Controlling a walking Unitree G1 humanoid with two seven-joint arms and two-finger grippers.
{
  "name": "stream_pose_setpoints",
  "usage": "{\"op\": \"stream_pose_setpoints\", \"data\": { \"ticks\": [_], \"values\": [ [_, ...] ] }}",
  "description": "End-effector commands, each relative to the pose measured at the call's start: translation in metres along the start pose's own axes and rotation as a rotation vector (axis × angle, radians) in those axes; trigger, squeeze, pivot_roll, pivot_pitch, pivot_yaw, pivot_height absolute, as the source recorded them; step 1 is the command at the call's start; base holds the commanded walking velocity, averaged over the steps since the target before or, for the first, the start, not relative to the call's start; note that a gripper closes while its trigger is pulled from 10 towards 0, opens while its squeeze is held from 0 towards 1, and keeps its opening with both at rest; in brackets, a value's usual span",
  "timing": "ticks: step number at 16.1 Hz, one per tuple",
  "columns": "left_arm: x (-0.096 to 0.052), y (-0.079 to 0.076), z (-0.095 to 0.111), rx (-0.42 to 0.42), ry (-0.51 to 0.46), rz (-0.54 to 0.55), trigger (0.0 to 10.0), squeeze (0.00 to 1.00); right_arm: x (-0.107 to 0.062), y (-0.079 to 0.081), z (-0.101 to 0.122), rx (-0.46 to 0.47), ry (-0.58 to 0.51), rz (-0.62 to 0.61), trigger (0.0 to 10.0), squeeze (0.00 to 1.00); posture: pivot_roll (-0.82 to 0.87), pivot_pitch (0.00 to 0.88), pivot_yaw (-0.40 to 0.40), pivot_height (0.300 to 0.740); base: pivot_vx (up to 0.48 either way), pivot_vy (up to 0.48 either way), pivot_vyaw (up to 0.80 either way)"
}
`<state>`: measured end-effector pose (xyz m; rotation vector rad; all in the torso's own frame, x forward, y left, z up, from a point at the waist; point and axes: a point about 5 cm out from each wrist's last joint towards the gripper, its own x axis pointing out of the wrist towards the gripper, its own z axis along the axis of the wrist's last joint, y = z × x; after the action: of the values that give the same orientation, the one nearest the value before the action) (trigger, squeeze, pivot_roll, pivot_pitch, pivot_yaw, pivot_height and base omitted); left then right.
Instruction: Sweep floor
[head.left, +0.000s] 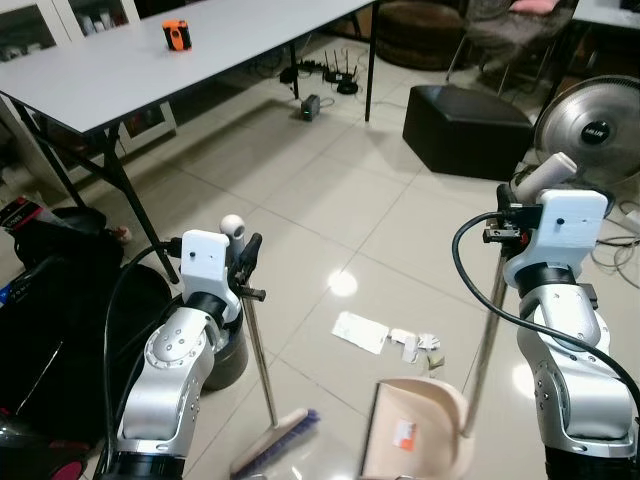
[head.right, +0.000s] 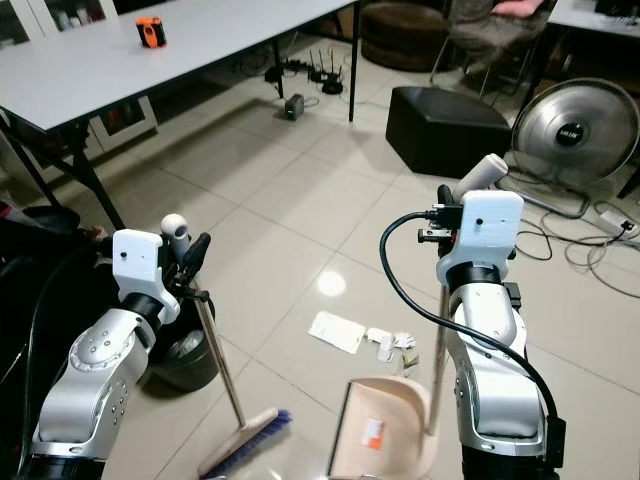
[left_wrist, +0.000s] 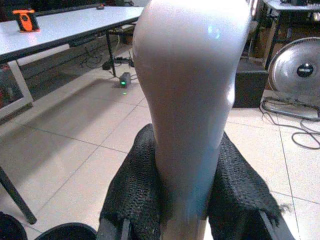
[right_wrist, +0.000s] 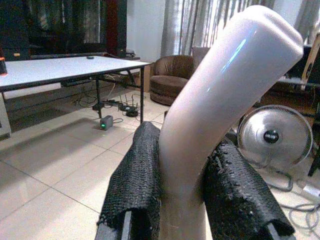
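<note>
The left hand (head.left: 243, 262) is clamped on the top of the broom handle (head.left: 258, 352), its bristle head (head.left: 275, 444) resting on the floor below and slightly right of that hand. The right hand (head.left: 512, 205) is clamped on the dustpan handle (head.left: 487, 340) — the dustpan (head.left: 418, 430) sits on the tiles beneath it. Paper scraps (head.left: 390, 338) lie between the two hands, just beyond the pan's far side. The gathering step seems under way; next — probably — the broom must reach past the scraps and draw them into the pan.
</note>
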<state>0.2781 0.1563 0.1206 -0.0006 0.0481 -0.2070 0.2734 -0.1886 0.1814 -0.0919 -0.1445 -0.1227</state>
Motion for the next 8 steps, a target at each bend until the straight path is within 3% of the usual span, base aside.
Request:
{"op": "stream_pose_setpoints", "data": {
  "ticks": [1,8],
  "values": [
    [0.0032,-0.0004,0.0111,0.018,-0.046,-0.006,10.0,0.00,-0.0013,-0.0046,0.0095,0.018,-0.039,-0.025,10.0,0.00,-0.04,0.000,0.028,0.740,0.000,0.000,-0.80],
    [0.0061,0.0000,0.0162,0.014,-0.067,0.004,10.0,0.00,-0.0002,-0.0075,0.0127,0.024,-0.053,-0.046,10.0,0.00,-0.05,0.000,0.032,0.740,0.000,0.000,-0.80]
  ]
}}
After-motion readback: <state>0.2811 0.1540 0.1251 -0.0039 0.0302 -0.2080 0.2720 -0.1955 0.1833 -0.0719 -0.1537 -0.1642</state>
